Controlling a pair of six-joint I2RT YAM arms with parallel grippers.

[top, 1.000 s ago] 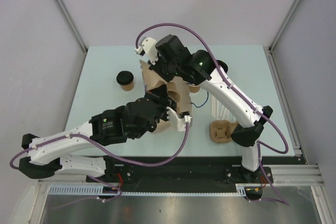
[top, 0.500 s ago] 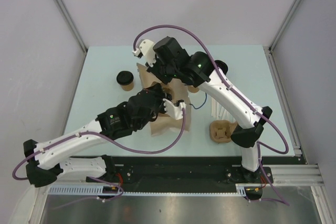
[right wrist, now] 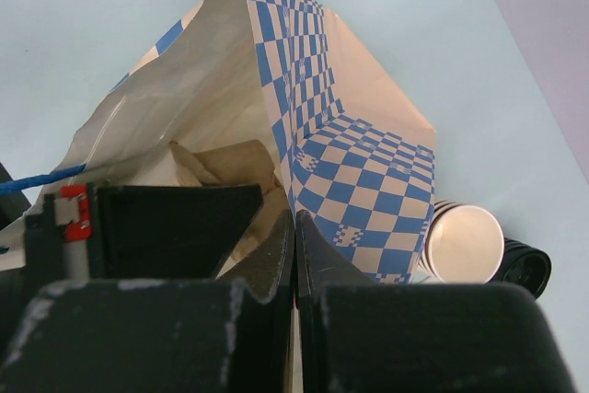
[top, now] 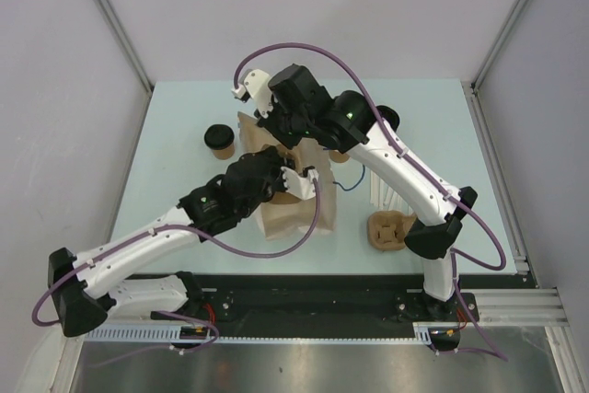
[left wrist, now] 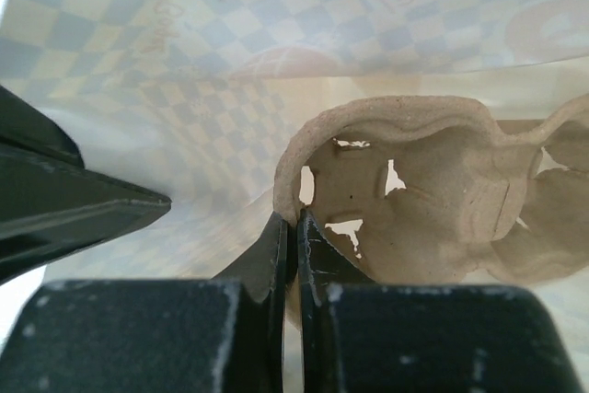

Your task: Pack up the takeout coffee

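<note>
Left fingers are pressed together on the rim of a moulded pulp carrier, inside the paper bag. Right fingers pinch the bag's checked wall at its open mouth. The takeout coffee stands lidded on the tabletop, outside and just beside the bag, on the left arm's side.

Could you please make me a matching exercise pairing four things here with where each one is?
1 takeout coffee
2 paper bag
3 pulp carrier
4 lidless cups

A inside the bag, in the left jaws
B rim pinched by the right jaws
C beside a loose black lid
D alone, left of the bag

Pairs: 1-D, 2-B, 3-A, 4-C
</note>
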